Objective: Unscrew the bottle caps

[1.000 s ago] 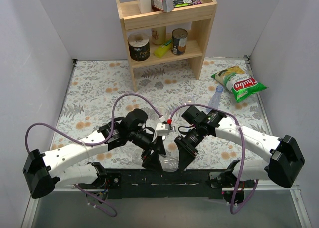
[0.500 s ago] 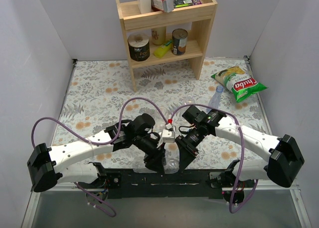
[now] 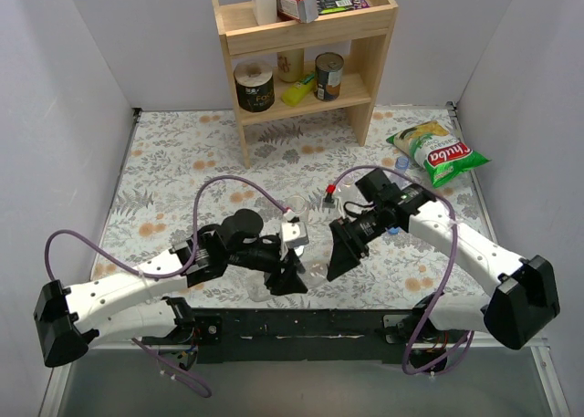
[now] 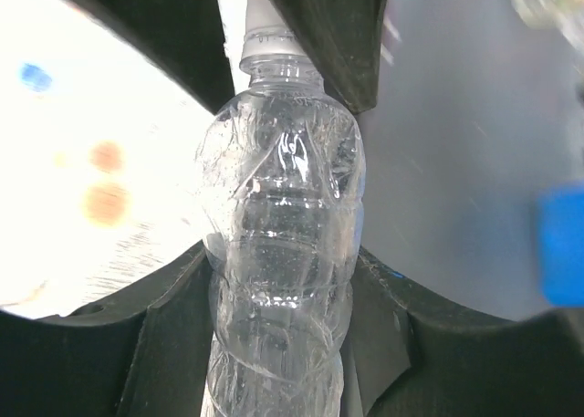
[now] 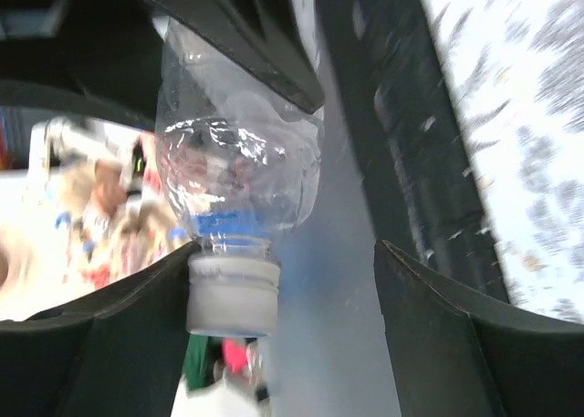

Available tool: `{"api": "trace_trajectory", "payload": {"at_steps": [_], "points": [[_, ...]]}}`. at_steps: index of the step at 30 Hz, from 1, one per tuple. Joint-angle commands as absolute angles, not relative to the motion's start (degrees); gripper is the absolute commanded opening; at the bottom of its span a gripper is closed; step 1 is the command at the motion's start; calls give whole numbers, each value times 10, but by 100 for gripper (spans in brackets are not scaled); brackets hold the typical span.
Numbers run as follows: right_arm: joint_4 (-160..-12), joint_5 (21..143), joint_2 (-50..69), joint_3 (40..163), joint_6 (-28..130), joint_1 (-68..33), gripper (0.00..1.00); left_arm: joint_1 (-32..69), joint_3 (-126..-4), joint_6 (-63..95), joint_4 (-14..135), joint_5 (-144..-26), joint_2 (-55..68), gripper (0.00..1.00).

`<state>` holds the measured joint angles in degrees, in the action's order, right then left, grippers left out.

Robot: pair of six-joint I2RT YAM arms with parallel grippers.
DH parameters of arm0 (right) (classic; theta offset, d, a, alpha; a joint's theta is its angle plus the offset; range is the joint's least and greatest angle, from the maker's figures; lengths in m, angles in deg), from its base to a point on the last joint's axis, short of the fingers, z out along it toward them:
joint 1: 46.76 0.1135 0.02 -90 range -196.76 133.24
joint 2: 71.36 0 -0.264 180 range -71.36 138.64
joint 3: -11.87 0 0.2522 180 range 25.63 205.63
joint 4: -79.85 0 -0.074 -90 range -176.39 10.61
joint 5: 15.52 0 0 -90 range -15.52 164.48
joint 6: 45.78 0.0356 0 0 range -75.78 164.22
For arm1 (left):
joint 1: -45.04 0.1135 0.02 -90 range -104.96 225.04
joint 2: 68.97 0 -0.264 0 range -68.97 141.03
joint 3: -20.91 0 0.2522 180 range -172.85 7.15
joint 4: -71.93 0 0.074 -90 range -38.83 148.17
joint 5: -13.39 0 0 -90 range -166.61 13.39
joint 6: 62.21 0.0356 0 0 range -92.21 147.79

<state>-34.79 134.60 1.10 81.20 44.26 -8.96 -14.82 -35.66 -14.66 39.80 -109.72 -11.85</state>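
My left gripper (image 4: 285, 253) (image 3: 288, 278) is shut on the body of a colourless crinkly bottle (image 4: 283, 207) (image 5: 239, 166), near the table's front middle. The bottle's whitish cap (image 4: 265, 29) (image 5: 233, 294) sits on the neck, pointing toward my right gripper (image 5: 285, 248) (image 3: 340, 253). The right gripper is open around that cap. One right finger (image 5: 137, 335) touches the cap's side; the other stands well apart. In the top view the bottle (image 3: 313, 269) barely shows between the two grippers.
A wooden shelf (image 3: 306, 29) with tin cans and a yellow bottle stands at the back. A chips bag (image 3: 436, 148) lies at the right. A blue-tinted bottle (image 3: 400, 166) peeks out behind the right arm. Another clear bottle (image 3: 297, 205) stands mid-table.
The left gripper closed on the bottle and carried it away from the front edge. The right gripper's jaws opened off the cap, and its arm moved back and up.
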Motion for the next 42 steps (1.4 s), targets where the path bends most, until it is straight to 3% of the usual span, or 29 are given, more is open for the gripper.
{"api": "trace_trajectory", "payload": {"at_steps": [1, 4, 9, 16, 25, 42], "points": [[-409, 1302, -43, 878, 500, -145, 81, -135, -354, -163, 492, -963, -166, 28], [-479, 1267, -67, 910, 561, -174, 80, -125, -352, -162, 514, -889, -168, 29], [-739, 1212, -112, 900, 704, -187, 81, -106, -384, -164, 575, -773, -134, 29], [-990, 999, -143, 820, 809, -176, 80, -65, -366, -161, 673, -713, -119, 29], [-996, 868, -120, 832, 770, -105, 78, -62, -308, -156, 709, -684, -174, 30], [-1051, 909, -41, 853, 817, -98, 70, -63, -303, -171, 710, -702, -161, 30]]}}
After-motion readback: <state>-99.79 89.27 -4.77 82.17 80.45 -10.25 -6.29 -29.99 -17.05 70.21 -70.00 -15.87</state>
